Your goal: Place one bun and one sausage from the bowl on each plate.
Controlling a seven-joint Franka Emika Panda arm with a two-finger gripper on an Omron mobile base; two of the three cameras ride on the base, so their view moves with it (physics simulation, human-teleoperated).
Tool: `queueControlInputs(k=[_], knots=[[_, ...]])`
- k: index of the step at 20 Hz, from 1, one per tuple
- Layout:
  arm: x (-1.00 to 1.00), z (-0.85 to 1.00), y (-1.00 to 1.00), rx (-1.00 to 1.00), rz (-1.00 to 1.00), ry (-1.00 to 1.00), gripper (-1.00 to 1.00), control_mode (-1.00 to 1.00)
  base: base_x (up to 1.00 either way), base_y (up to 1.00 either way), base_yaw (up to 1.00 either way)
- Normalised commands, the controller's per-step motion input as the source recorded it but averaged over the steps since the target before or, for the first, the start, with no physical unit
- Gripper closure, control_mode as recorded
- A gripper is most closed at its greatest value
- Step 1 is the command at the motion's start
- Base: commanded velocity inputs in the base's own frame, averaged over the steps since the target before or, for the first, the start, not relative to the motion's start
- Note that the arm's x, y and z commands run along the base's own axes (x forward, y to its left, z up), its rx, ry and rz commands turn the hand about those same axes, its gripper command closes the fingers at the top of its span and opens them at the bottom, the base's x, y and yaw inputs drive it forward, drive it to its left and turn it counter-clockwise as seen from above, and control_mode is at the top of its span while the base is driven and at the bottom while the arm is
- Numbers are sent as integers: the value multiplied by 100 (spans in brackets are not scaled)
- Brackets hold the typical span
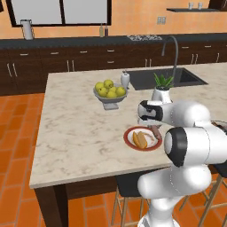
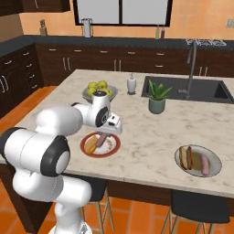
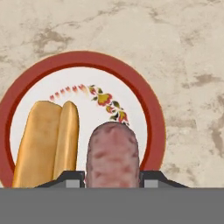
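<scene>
Marble-topped island counter (image 2: 151, 132) fills the kitchen scene, with a sink beyond. Over the red-rimmed white plate (image 3: 131, 83) the gripper (image 3: 113, 177) hangs, its jaws partly closed on a mottled reddish-brown sausage (image 3: 113, 155). A golden split bun (image 3: 46, 140) lies on that plate beside the sausage. The hand view shows a small flower pattern on the plate. The right base view shows the grey plate (image 2: 215, 161) near the counter's edge, holding a bun and a pink sausage.
</scene>
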Motion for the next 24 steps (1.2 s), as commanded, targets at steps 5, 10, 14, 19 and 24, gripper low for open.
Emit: queueControlInputs(k=[5,10,14,19,24], knots=[[0,-27,0,0,0,1,100,-100,0,0,0],[4,-22,0,0,0,0,100,-100,0,0,0],[9,-24,0,0,0,1,100,-100,0,0,0],[22,-21,0,0,0,0,100,-100,0,0,0],[42,-8,0,0,0,0,100,-100,0,0,0]])
